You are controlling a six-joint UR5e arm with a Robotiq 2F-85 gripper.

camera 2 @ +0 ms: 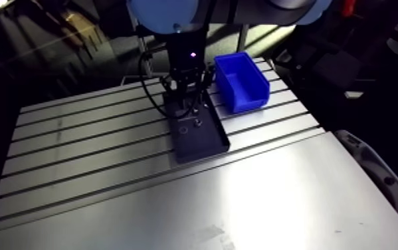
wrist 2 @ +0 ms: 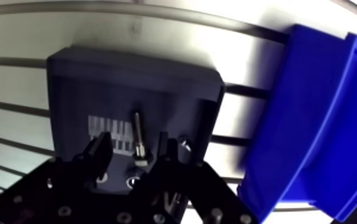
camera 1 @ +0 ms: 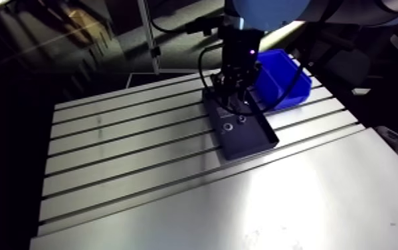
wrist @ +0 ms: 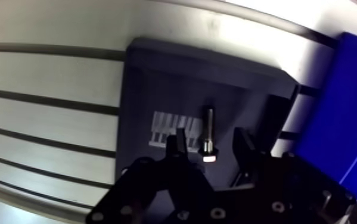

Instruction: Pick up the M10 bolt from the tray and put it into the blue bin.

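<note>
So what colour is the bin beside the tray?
The bin is solid blue, clearest in the wrist view.

Blue bin; black tray bearing a pale striped patch; silver bolt; dark-lined silvery counter.

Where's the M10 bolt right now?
In the wrist view the M10 bolt lies on the black tray, between the fingers of the open claw, next to a pale striped label; the blue bin sits beside the tray.
</note>
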